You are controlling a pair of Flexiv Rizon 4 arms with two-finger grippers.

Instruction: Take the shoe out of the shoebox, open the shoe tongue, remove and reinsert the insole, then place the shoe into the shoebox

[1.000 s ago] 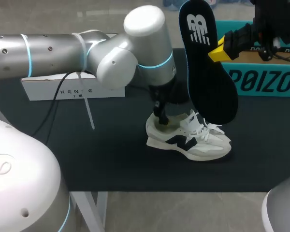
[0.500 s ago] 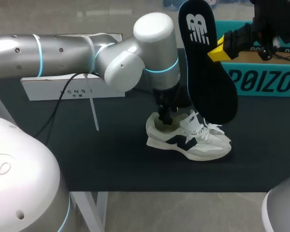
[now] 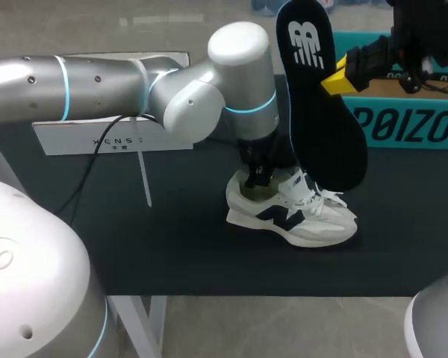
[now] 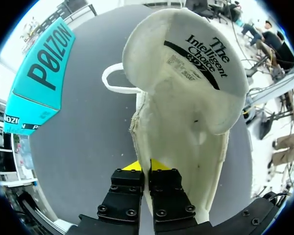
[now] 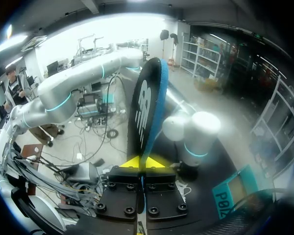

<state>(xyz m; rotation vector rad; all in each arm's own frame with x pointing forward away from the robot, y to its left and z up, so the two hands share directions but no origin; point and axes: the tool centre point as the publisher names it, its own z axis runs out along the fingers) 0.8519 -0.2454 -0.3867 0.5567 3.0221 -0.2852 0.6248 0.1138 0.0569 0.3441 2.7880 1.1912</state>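
Note:
A cream sneaker (image 3: 295, 216) with a dark logo lies on the black table, toe to the right. My left gripper (image 3: 255, 179) reaches down into its heel opening. In the left wrist view that gripper (image 4: 146, 166) is shut on the sneaker's (image 4: 186, 112) collar wall, with the tongue folded open ahead of it. My right gripper (image 3: 334, 80) is shut on the edge of the black insole (image 3: 321, 104) and holds it upright above the toe. The right wrist view shows the insole (image 5: 146, 112) standing up from between the closed yellow tips of that gripper (image 5: 144, 162).
The teal shoebox (image 3: 403, 127) stands at the back right behind the insole, and shows beside the shoe as a teal box (image 4: 39, 83) in the left wrist view. A white box (image 3: 112, 140) sits at the back left.
My left gripper came from open to shut on the sneaker's collar, and the left arm shifted slightly right. The right arm and the insole have not moved.

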